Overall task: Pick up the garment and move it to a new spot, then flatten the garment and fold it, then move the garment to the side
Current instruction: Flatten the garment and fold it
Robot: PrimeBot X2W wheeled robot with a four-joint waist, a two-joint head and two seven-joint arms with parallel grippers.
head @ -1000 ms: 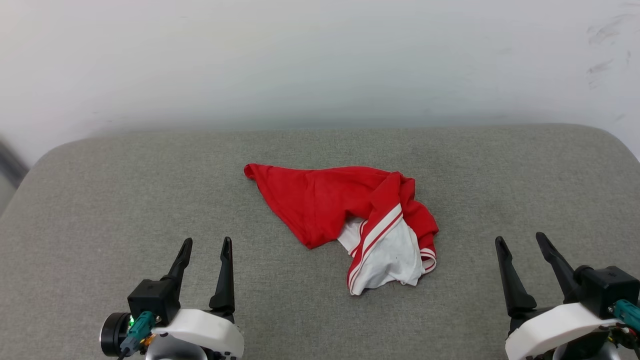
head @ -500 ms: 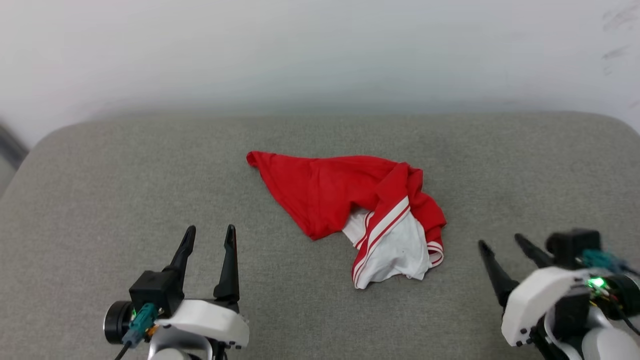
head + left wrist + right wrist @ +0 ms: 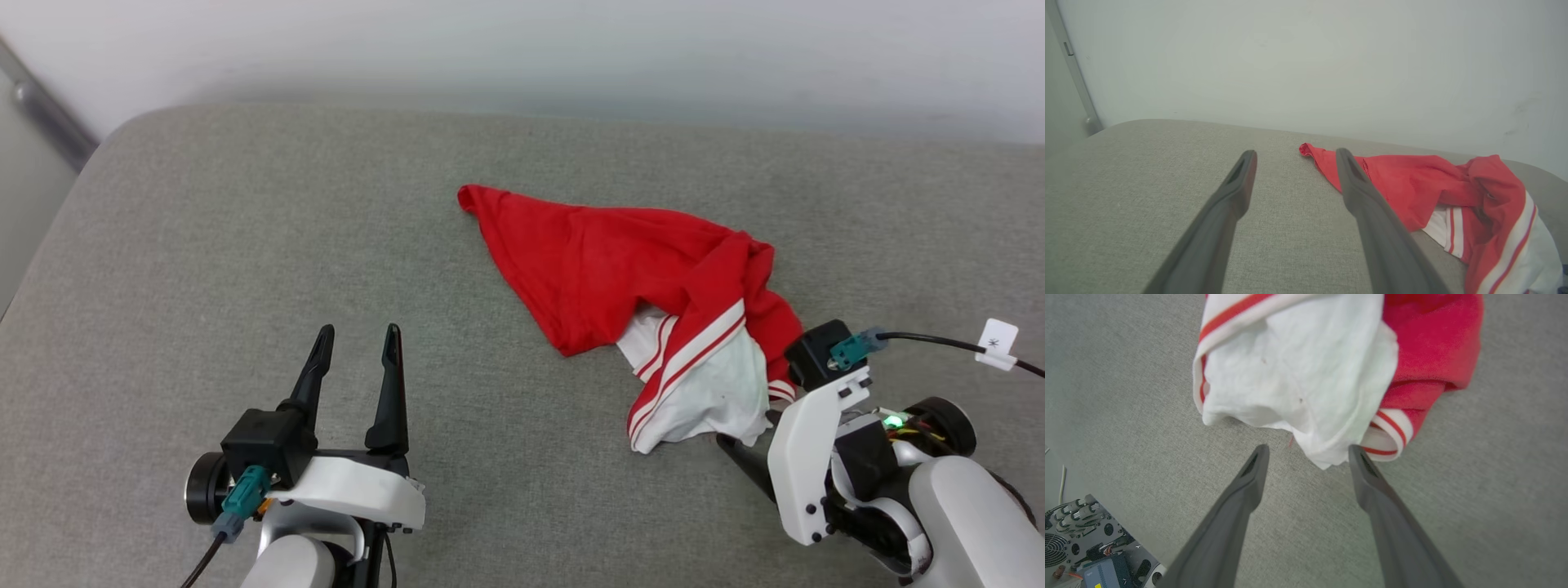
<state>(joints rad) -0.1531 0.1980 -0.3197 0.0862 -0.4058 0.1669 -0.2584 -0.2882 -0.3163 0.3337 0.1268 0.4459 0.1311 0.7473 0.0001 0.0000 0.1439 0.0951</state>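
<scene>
The garment (image 3: 620, 261) lies crumpled on the grey cushion (image 3: 204, 245), red body toward the back left, white sleeve with striped trim (image 3: 710, 392) toward the front right. My right gripper (image 3: 1308, 448) is open and points down at the sleeve's near edge, a white fabric corner reaching between its fingertips. In the head view one of its dark fingers (image 3: 739, 457) shows under the white wrist (image 3: 804, 457). My left gripper (image 3: 360, 330) is open and empty, well left of the garment (image 3: 1412, 179). The left gripper (image 3: 1295, 153) points toward the garment's red tip.
A pale wall runs behind the cushion. A grey metal rail (image 3: 49, 114) stands at the back left, past the cushion's rounded corner. A cable with a white tag (image 3: 998, 343) trails from my right wrist. The robot's base electronics (image 3: 1081, 547) show below the cushion edge.
The head camera has tipped down and shifted. My right arm has swung in from the far right and turned downward at the garment's white sleeve. The left gripper has stayed put, open.
</scene>
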